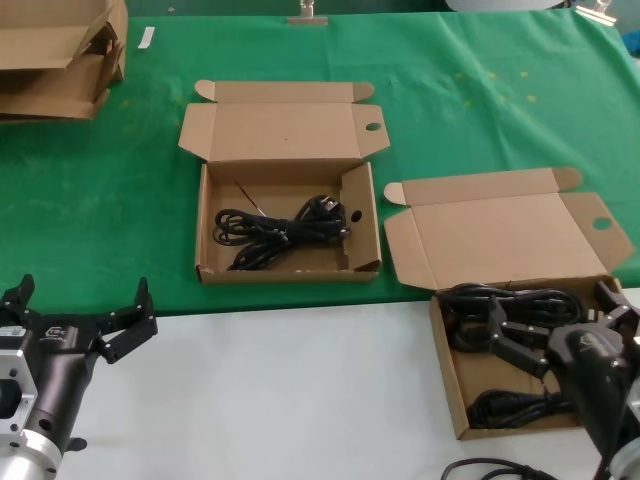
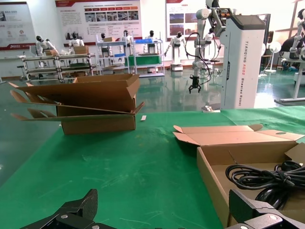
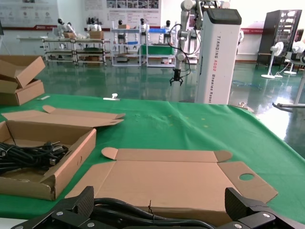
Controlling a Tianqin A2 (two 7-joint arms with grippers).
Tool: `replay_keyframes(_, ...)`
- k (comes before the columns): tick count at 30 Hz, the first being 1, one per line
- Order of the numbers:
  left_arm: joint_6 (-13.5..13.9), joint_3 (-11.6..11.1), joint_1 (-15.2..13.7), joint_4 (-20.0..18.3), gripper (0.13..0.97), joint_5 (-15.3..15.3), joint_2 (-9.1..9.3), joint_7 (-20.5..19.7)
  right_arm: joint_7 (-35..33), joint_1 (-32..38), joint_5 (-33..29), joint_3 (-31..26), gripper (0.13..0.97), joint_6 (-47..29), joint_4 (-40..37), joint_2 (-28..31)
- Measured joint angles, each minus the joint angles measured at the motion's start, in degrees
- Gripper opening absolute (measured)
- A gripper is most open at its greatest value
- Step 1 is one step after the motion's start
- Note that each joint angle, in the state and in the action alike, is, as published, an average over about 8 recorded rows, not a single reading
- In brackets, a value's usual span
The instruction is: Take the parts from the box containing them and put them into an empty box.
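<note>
The box containing the parts sits at the right with its lid laid back. Black cable bundles lie in it. My right gripper hangs open just over them, its jaws straddling the black cables without closing. In the middle stands the box with the hole-pierced partition wall, holding one cable bundle. My left gripper waits open at the near left, above the white table, with nothing in it. The left wrist view shows that middle box and its cable.
A stack of flattened brown cardboard lies at the far left corner of the green cloth. A white table surface fills the front. Another black cable shows at the bottom edge, in front of the right box.
</note>
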Motion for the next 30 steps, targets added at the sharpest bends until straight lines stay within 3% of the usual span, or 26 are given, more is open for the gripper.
replay_keyframes(30, 0.00, 0.00, 0.00, 0.00, 0.966, 0.00, 0.00, 0.00, 0.00, 0.00, 0.00, 0.00, 0.966, 0.00, 0.00, 0.00)
